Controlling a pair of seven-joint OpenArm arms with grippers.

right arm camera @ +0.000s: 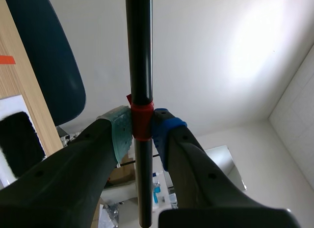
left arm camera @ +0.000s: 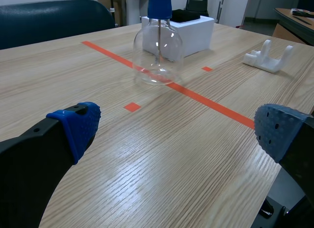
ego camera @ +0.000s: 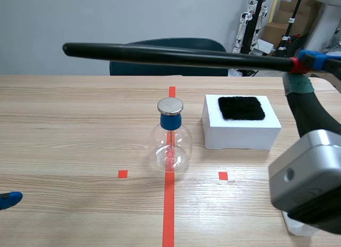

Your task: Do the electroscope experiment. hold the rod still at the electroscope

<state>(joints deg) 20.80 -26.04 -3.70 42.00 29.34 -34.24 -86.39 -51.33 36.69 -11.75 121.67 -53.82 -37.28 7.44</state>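
Rod: black, red band near one end.
Electroscope: clear glass flask, blue stopper, silvery disc on top.
Block: white.
Fuzzy cloth: black.
Table: pale wood, fine streaky grain; tape marks orange-red.
Chair: dark teal.
Pronged holder: white.
Left gripper: black fingers, blue dotted pads.
Right gripper: black fingers, one grey-green pad, one blue pad.

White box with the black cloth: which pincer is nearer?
Right. The right pincer, shut on the rod, hangs above the white box's right side; the left pincer sits open, low near the table's front left, in front of the electroscope.
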